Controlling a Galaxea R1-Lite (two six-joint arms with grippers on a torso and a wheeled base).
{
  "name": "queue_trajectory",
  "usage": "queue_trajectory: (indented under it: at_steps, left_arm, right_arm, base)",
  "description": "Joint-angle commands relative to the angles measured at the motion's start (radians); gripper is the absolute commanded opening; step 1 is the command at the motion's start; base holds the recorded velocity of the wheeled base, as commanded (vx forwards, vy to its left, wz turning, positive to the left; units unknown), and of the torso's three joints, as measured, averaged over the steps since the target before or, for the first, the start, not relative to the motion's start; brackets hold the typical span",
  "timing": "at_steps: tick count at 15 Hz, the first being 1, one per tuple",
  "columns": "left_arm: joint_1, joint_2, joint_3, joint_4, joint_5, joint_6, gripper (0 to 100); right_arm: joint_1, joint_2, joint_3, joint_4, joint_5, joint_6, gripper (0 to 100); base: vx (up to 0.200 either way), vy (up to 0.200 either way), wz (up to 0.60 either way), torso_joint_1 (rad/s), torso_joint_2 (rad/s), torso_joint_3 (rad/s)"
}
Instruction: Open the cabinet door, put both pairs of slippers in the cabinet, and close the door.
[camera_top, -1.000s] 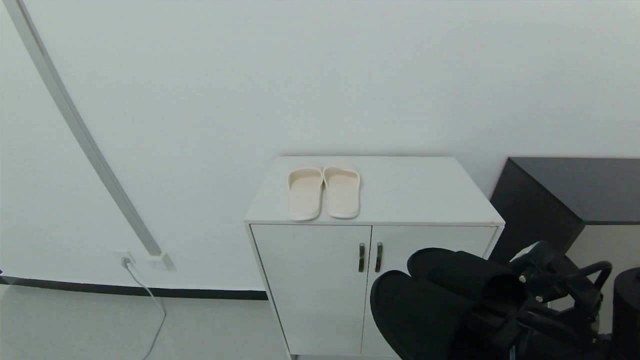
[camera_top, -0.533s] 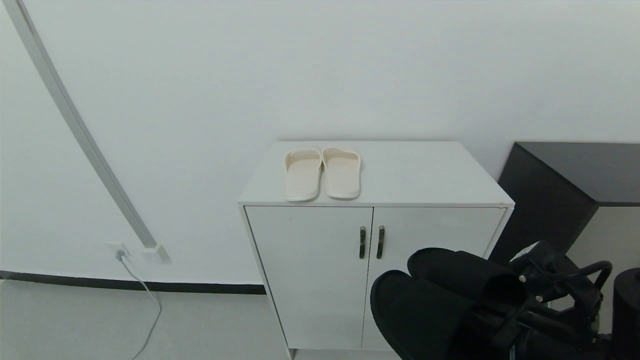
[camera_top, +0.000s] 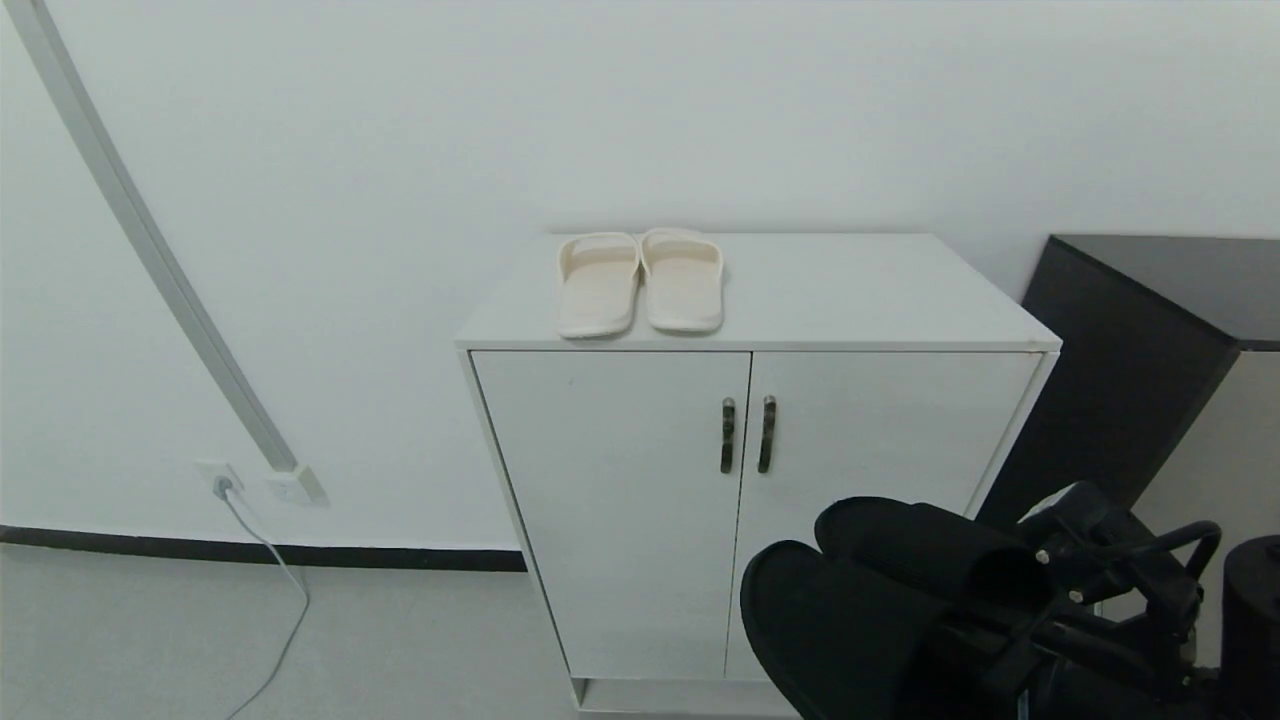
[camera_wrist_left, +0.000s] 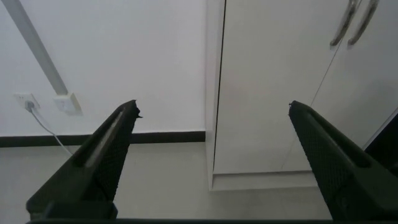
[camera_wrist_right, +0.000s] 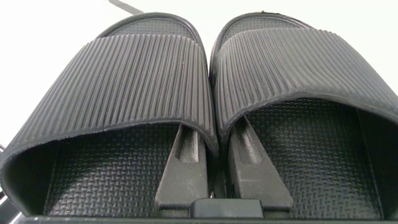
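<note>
Shift since earlier: the whole head view has changed, so the camera has moved, not the furniture. The white two-door cabinet (camera_top: 850, 290) now sits higher in the picture with more of its front showing, while the black ribbed rubber slippers (camera_top: 880, 590) keep the same spot low on the robot's right.
Right gripper (camera_wrist_right: 214, 171): one finger sits inside each black slipper, and the two pinch the adjoining inner walls together. It thus carries the pair, held in front of the lower part of the right door.
Left gripper (camera_wrist_left: 212, 109): it is spread wide with nothing between its fingers, held low and facing the cabinet's left front corner and the floor.
Cabinet doors: both are closed, and the two dark vertical bar handles (camera_top: 745, 435) stand side by side at the middle seam, with neither gripper on them.
Cream moulded rubber slippers (camera_top: 640, 282): they lie side by side on the cabinet top, toward its left, toes to the wall and heels near the front edge.
Done so far: as I judge it, only the black pair is in hand, and nothing is stowed.
Left to do: open a door, probably with the free left gripper on a handle. Then set the black pair inside, fetch the cream pair from the top, put it in and shut the door.
Nearby: a black cabinet (camera_top: 1120, 380) stands just right of the white one, and a wall socket with a grey cable (camera_top: 218, 482) is well to the left.
</note>
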Motion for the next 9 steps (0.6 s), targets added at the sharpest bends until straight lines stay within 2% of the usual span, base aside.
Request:
queue_trajectory:
  at_steps: [1, 9]
  left_arm:
    - [0.000, 0.001, 0.000, 0.002, 0.000, 0.000, 100]
    - [0.000, 0.001, -0.002, 0.002, -0.001, 0.004, 100]
  right_arm:
    - [0.000, 0.004, 0.000, -0.001, 0.000, 0.000, 0]
    - [-0.011, 0.028, 0.000, -0.011, 0.000, 0.002, 0]
  base:
    - [0.000, 0.000, 0.00, -0.193, 0.50, 0.325]
    - [0.000, 0.000, 0.00, -0.156, 0.49, 0.328]
